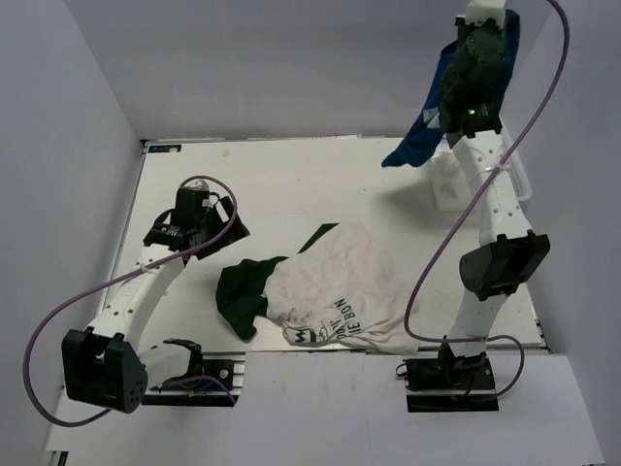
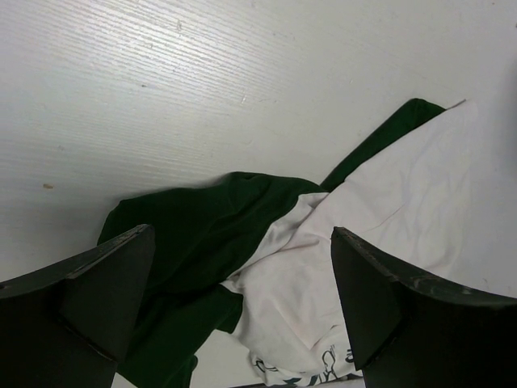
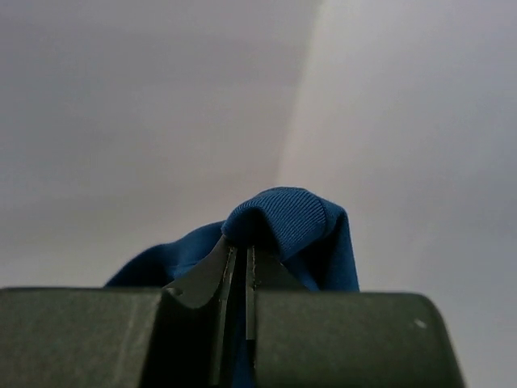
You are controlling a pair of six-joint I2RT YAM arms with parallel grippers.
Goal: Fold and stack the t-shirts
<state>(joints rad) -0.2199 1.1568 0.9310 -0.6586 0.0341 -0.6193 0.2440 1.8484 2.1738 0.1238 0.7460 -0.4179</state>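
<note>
A white t-shirt with dark green sleeves and dark chest print (image 1: 335,286) lies crumpled on the table near the front middle; it also shows in the left wrist view (image 2: 363,226). My left gripper (image 1: 194,207) hovers open and empty to the shirt's left, its jaws wide apart above the green sleeve (image 2: 194,234). My right gripper (image 1: 482,34) is raised high at the back right, shut on the ribbed edge of a royal blue t-shirt (image 3: 287,218), which hangs down from it (image 1: 422,141).
A white mesh basket (image 1: 451,180) stands at the back right behind the right arm. Grey walls close in the table (image 1: 243,175) at left, back and right. Both arm bases sit at the near edge.
</note>
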